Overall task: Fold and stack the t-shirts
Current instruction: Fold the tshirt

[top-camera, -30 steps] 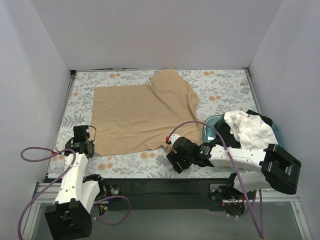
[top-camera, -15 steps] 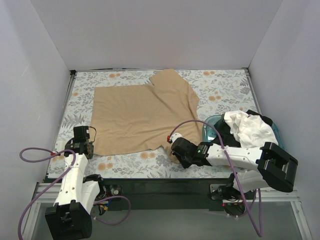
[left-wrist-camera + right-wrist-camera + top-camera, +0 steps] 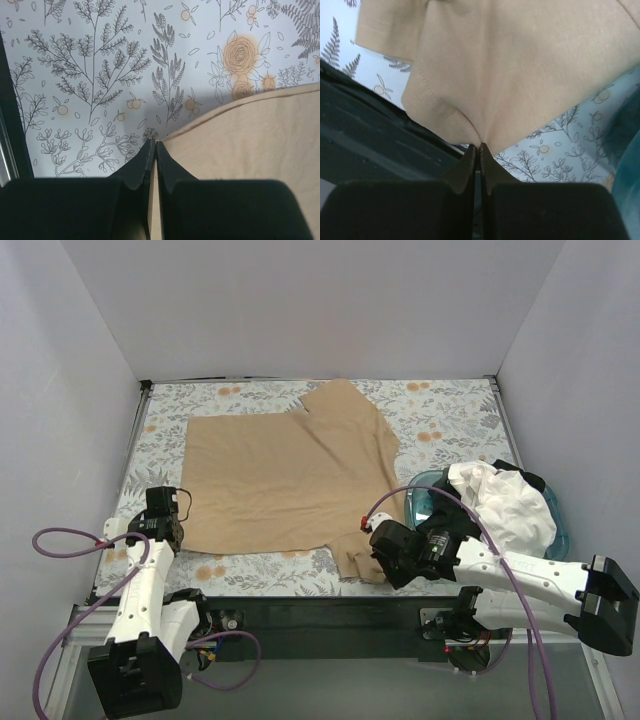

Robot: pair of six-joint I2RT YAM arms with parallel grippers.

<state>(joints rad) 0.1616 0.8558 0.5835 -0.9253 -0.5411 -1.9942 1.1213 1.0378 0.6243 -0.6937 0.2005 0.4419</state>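
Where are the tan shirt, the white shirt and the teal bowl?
Tan cloth t-shirt [image 3: 280,480]: top view, middle of its spread body.
White cloth t-shirt [image 3: 505,505]: top view, crumpled heap's top.
Teal round basin [image 3: 420,482]: top view, its left rim.

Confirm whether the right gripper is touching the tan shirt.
Touching. In the right wrist view, the right gripper is shut, pinching a puckered fold at the hem of the tan shirt.

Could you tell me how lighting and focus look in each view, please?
Top external: even, diffuse light, no glare, the tan t-shirt sharp. Left wrist: printed table cover crisp, a soft shadow band above the hem, left gripper dark and blurred. Right wrist: right gripper likewise dark, blurred.
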